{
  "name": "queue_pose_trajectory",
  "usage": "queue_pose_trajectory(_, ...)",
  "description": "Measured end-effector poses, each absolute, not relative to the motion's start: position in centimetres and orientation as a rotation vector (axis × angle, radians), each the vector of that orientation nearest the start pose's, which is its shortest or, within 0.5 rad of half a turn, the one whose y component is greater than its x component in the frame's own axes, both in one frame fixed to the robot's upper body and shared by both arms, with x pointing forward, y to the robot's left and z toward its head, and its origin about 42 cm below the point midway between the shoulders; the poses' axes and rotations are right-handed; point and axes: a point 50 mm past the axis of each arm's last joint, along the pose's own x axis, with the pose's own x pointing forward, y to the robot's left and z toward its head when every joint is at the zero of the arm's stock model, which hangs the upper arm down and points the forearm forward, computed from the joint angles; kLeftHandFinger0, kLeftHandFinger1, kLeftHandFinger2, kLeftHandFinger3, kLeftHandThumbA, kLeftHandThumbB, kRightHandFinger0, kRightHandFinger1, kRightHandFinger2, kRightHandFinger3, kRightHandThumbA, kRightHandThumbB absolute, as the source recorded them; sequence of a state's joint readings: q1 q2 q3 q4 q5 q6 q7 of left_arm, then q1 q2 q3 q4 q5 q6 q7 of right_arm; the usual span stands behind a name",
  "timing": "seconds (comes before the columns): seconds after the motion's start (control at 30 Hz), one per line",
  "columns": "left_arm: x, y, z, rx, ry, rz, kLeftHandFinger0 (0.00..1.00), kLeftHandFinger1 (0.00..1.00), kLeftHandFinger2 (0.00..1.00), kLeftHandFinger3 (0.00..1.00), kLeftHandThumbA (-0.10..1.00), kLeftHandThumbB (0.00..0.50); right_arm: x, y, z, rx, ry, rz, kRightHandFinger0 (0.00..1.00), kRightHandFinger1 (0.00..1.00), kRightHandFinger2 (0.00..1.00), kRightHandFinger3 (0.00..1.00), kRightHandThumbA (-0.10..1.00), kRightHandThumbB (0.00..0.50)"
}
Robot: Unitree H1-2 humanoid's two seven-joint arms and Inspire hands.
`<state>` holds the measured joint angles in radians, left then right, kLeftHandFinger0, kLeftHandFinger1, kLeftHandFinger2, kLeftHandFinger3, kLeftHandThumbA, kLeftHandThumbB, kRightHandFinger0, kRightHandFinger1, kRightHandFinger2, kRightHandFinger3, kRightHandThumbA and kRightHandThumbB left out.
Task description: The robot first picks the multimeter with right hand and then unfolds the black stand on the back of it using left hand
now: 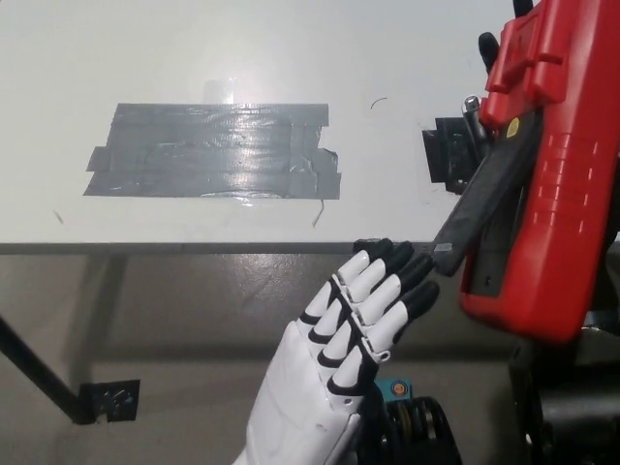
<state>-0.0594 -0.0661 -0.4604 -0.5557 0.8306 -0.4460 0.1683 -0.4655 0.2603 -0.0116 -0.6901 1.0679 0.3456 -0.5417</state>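
The red multimeter (557, 174) hangs at the right edge, back side facing me, held up by my black right hand, of which only fingertips (487, 46) show behind its top. Its black stand (481, 199) is swung out from the back, slanting down and to the left. My white left hand (363, 320) rises from the bottom middle with fingers straight and together, black fingertips (412, 266) just touching the stand's free end.
A white table (194, 44) fills the upper part, its front edge running across the middle. A patch of grey tape (213, 150) lies on it at left, and a small black piece (448, 155) sits near the multimeter. Below the edge is floor.
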Motion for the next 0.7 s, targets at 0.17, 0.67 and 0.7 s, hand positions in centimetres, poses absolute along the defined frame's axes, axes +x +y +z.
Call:
queue_pose_trajectory(0.17,20.0,7.3,28.1,0.368,-1.237,-0.238,0.66,0.0,0.08,1.0,1.0,0.378,29.1,-12.3,37.1,1.222,-0.367,0.374,0.0,0.38,0.73,1.0,-0.1,0.03)
queue_pose_trajectory(0.67,19.8,6.8,28.3,0.196,-1.235,-0.28,0.34,0.0,0.0,1.0,0.95,0.388,29.0,-11.9,37.2,1.251,-0.366,0.363,0.0,0.4,0.75,1.0,-0.1,0.025)
queue_pose_trajectory(0.7,19.8,6.8,28.3,0.192,-1.233,-0.273,0.31,0.0,0.0,1.0,0.94,0.394,29.1,-12.0,37.2,1.251,-0.366,0.359,0.0,0.4,0.75,1.0,-0.1,0.025)
